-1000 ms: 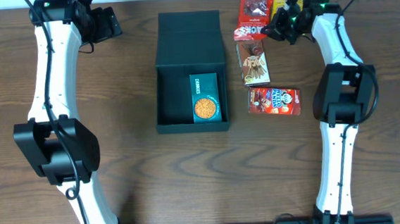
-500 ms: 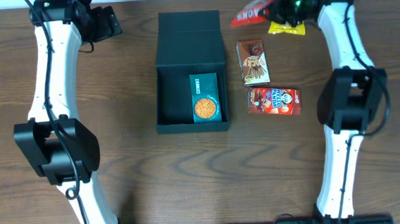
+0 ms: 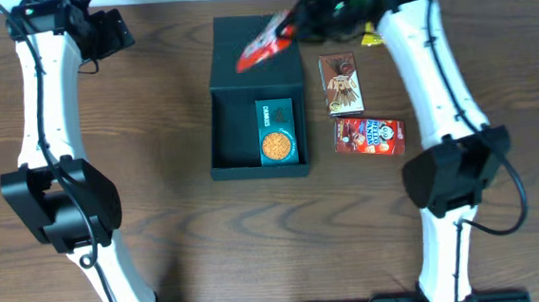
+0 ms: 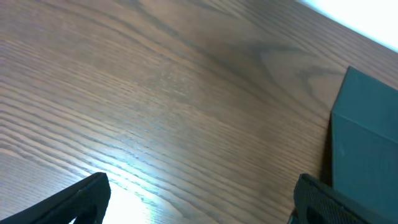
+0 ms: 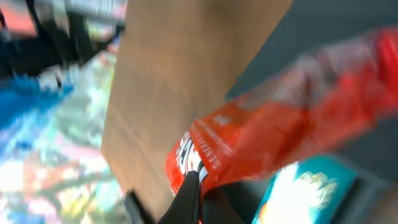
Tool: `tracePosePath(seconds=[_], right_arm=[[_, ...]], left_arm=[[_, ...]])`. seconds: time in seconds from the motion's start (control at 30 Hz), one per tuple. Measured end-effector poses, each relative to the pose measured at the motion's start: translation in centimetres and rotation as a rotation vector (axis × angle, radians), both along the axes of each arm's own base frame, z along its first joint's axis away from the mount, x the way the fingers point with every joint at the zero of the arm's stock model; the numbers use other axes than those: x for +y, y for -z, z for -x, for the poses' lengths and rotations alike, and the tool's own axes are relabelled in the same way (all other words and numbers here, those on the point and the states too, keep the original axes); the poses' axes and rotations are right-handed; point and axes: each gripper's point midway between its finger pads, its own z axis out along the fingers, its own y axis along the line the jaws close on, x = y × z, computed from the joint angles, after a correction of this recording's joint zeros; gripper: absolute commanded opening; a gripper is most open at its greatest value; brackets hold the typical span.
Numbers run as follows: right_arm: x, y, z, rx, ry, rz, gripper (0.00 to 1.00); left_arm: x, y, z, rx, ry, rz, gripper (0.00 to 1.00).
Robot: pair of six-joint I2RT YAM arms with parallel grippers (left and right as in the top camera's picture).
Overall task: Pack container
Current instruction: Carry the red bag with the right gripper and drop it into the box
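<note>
We see the brown wood-grain tabletop (image 3: 179,224) under both arms. The dark green-black rectangular cardboard container (image 3: 235,139) lies on it between them, just below and ahead of the right tool (image 5: 196,193). Its flap lid lies flat and open, and the lid's corner shows at the far right of the left tool's view.

The right tool is pressed together on one edge of a crinkly red foil snack packet (image 3: 264,43), which hangs over the lid, short of the open tray. We judge the grip thin. The packet dangles sideways, so it could slip out, or land on the lid or rim if it is let go here.

A flat teal packet with an orange circle (image 3: 276,131) fills the tray's side nearest the right tool. The red packet may land on top of it and stick up in the way of the lid.

A brown packet (image 3: 342,82), a red printed packet (image 3: 369,136) and a small yellow packet (image 3: 371,37) lie outside the container, under the right arm.

The left tool (image 4: 199,193) hovers with its tips wide apart and holds nothing, well away from the container.

The right wrist view is badly blurred. We cannot read the packet's print or see how much foil is pinched, and the arm covers most of the yellow packet.
</note>
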Motion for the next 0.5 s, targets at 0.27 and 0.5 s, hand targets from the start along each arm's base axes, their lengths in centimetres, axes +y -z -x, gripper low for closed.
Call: tracePosePath(seconds=[0.27, 0.5], right_arm=[[5.8, 0.5, 4.9, 0.005, -0.177, 0.024, 0.01], [5.9, 1.5, 7.2, 0.054, -0.239, 0.062, 0.02]], left_arm=[[-0.3, 0.0, 0.1, 0.003, 0.007, 0.015, 0.95], [-0.8, 0.0, 0.0, 0.0, 0.022, 0.041, 0.95]])
